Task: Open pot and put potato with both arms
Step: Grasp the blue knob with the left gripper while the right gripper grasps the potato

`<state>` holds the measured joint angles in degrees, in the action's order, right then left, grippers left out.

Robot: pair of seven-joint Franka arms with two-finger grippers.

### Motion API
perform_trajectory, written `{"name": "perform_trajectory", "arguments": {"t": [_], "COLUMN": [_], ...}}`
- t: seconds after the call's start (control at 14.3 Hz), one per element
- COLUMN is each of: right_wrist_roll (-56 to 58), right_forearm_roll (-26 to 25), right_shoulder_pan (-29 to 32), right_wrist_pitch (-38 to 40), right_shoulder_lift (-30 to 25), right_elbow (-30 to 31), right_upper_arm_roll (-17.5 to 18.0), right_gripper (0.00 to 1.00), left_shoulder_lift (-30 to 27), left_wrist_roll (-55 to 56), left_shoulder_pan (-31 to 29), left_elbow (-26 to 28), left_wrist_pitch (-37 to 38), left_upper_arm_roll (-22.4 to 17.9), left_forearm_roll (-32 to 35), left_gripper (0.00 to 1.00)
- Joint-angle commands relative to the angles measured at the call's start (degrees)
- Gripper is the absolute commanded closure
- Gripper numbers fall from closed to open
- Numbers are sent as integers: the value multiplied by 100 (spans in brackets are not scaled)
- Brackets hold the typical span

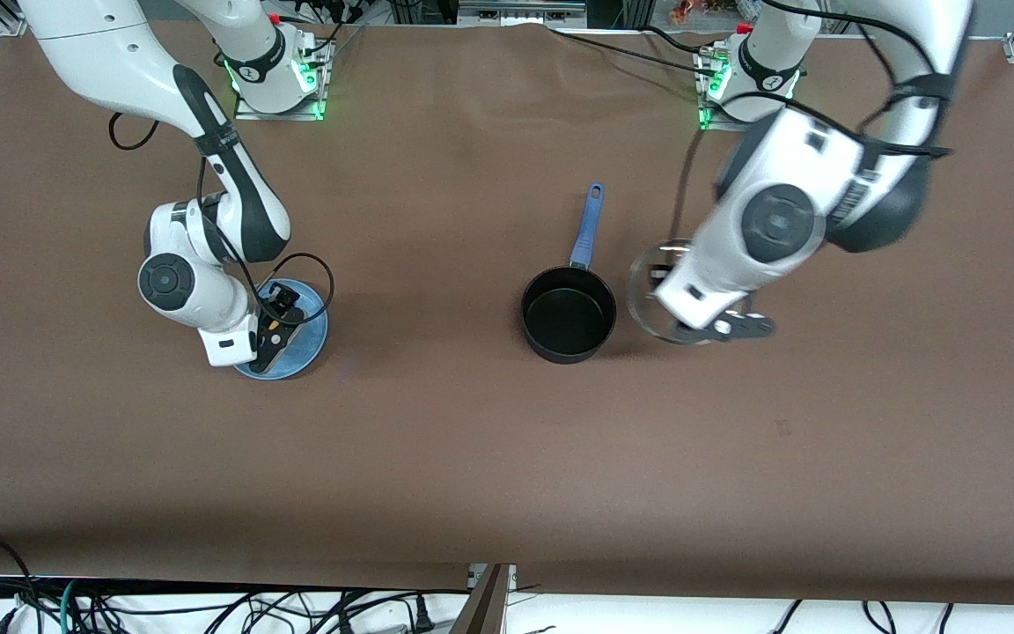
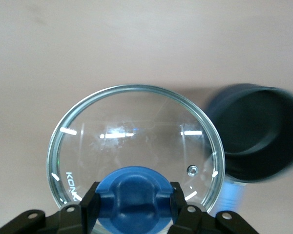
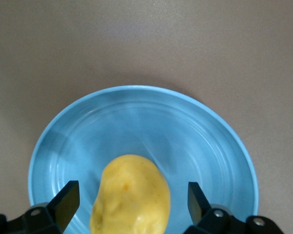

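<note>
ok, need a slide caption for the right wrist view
Right gripper, jaws open, straddling the lumpy yellow potato on the round light-blue plate.

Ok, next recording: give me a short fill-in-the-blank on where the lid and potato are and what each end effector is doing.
1. The left end effector is shut on the blue ____ of the glass lid.
2. The pot stands on the table without its ____.
3. The potato lies on the light-blue ____, between the open fingers of the right end effector.

Missing words: knob; lid; plate
</note>
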<state>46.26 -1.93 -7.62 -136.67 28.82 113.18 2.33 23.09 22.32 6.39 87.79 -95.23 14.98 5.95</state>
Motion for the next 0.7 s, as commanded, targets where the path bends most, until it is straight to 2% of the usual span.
{"name": "perform_trajectory", "arguments": {"t": [0.0, 0.07, 0.21, 0.35, 0.49, 0.63], "right_wrist_roll": [234, 243, 243, 225, 120, -168], "right_forearm_roll": [-36, -36, -27, -27, 17, 70], "right_shoulder_pan": [24, 24, 24, 32, 32, 32], "right_wrist_pitch": [-184, -193, -176, -158, -141, 77], "right_shoulder_lift": [-149, -140, -140, -149, -175, -193], "right_elbow": [231, 231, 222, 204, 117, -233], "right_upper_arm_roll": [-22, -31, -31, -23, -5, 91], "right_gripper": [10, 15, 44, 66, 77, 77], "left_shoulder_lift": [-121, -60, -77, -86, -51, 89], "left_wrist_roll": [-1138, -1595, -2204, -2337, -2504, -2513], "left_shoulder_pan": [-655, -918, -1314, -1657, -1868, -2028], "left_elbow": [421, 579, 1219, 1913, 2302, 2426], "left_wrist_pitch": [14, -152, -905, -1889, -2568, -2842], "left_upper_arm_roll": [110, 110, 110, 110, 101, 110], "left_forearm_roll": [668, 871, 1013, 1022, 1022, 1022], "left_gripper": [70, 70, 69, 68, 68, 66]}}
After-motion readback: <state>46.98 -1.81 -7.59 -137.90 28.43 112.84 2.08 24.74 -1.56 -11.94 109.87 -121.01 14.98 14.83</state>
